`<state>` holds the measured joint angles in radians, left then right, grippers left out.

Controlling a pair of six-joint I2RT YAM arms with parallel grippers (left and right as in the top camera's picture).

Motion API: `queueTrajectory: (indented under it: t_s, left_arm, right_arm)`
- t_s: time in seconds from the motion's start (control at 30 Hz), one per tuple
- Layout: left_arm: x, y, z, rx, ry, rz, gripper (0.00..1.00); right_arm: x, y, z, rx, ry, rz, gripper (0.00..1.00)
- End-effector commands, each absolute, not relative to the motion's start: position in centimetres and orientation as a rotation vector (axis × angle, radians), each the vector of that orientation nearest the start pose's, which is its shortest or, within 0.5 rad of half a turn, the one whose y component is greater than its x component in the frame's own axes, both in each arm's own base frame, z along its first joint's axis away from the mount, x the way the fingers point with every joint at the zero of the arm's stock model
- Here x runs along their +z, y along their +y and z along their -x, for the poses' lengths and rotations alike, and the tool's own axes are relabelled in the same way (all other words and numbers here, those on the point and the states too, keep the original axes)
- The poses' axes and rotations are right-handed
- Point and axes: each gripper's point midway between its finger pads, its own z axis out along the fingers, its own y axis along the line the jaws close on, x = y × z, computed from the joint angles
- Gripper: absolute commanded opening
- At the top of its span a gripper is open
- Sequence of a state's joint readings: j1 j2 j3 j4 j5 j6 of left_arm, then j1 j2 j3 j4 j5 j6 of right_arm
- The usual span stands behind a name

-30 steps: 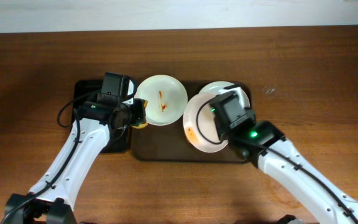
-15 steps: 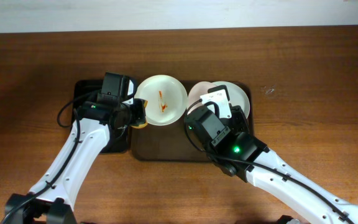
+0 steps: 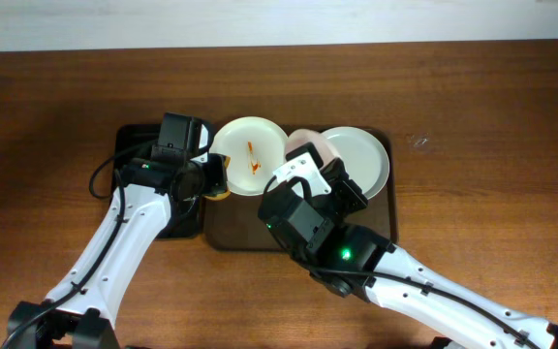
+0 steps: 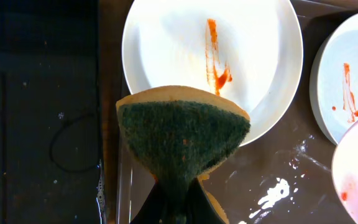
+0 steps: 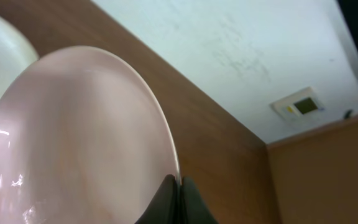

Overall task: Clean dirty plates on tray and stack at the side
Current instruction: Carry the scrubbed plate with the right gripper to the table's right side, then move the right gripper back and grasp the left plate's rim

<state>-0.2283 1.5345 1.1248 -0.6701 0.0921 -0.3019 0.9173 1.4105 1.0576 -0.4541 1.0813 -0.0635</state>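
table of dark wood (image 3: 46, 97) fills the overhead view. on it, near the middle, lies the brown tray (image 3: 245, 233), long side running from 9 to 3 o'clock, with wet shiny patches on its bare floor in the left wrist view. the black tray (image 3: 129, 141) sits touching its 9 o'clock side and is partly covered by the left arm.

three plates are at the brown tray. the streaked plate (image 3: 250, 155) rests at the tray's 11 o'clock corner, its rim reaching past the tray's far edge, with an orange-red sauce line at its centre. the right plate (image 3: 361, 160) lies flat at the 1 o'clock corner; the left wrist view shows a thin red streak on it too. the held plate (image 3: 303, 143) is between those two, tilted, looking pinkish, its edge overlapping the right plate's 9 o'clock side. i cannot tell whether it touches the tray floor.

the sponge (image 4: 182, 137), yellow with a dark green scrubbing face, hangs just at the streaked plate's 7 o'clock rim.

the left gripper (image 4: 178, 202) has its fingers pressed together on the sponge's lower end. the right gripper (image 5: 179, 185) pinches the held plate's rim between its two dark fingers.
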Motion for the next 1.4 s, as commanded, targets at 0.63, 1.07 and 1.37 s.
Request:
queueTrajectory:
  t_s: [0.63,1.07,1.37]
  left_arm:
    - [11.9,-9.7,-36.2,-0.283,2.674,0.071,0.0]
    - [11.8,-9.7,-36.1,-0.283,2.677,0.072,0.0]
    - [11.7,-9.7,-35.9,-0.28,2.689,0.073,0.0]
  right_arm:
    - [20.7,4.1,-37.8,-0.257,2.308,-0.227,0.04]
    - [13.8,-5.9,-35.8,0.336,2.596,-0.53,0.34]
    - [4.2,-5.2,-35.1,0.4,2.864,-0.615,0.13]
